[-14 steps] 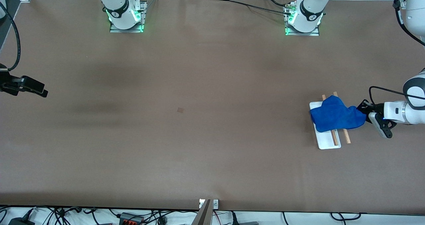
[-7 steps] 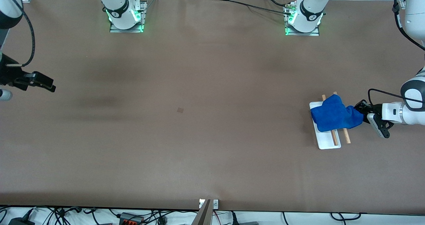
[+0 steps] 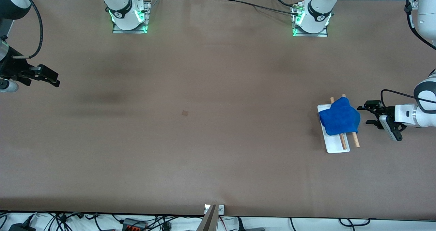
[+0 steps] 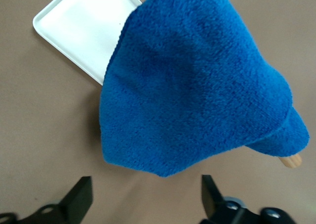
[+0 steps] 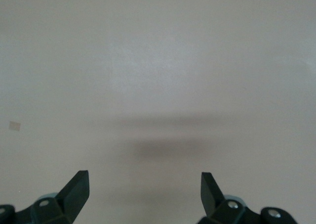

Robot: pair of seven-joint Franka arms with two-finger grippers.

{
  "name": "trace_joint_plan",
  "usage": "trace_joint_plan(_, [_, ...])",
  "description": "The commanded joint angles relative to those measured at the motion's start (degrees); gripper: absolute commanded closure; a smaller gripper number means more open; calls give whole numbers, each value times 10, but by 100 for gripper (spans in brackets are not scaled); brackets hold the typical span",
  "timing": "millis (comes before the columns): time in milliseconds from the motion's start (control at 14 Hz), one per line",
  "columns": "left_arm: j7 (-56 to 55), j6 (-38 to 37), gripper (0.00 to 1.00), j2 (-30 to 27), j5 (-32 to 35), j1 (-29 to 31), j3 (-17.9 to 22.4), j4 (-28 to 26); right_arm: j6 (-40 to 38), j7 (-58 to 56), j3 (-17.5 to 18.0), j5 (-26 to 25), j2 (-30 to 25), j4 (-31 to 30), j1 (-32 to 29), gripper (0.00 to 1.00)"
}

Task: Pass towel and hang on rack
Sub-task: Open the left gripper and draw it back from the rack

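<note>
Towel [image 3: 340, 118] on rack [image 3: 335, 145], left hand [image 3: 365, 115] spread beside.

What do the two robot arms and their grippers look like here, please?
Both arms are glossy white with dark joint bands and loose black cables. Each base stands on a metal plate lit green. The left gripper has black fingers on a white-and-grey wrist; the right gripper is black too. Up close, the fingers are flat, matte black and wedge-shaped.
</note>
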Motion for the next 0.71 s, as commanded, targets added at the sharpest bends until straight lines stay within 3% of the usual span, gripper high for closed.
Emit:
trace_joint_plan(0, [12, -42, 0, -6, -7, 9, -4, 27, -8, -16, 9, -4, -11, 2, -7, 0])
trace_joint_plan(286, [13, -83, 0, -9, -3, 18, -3, 55, -11, -9, 9, -2, -11, 15, -8, 0])
trace_joint_plan(643, [-10, -91, 0, -51, -3, 32, -3, 56, -12, -9, 13, -2, -11, 15, -4, 0])
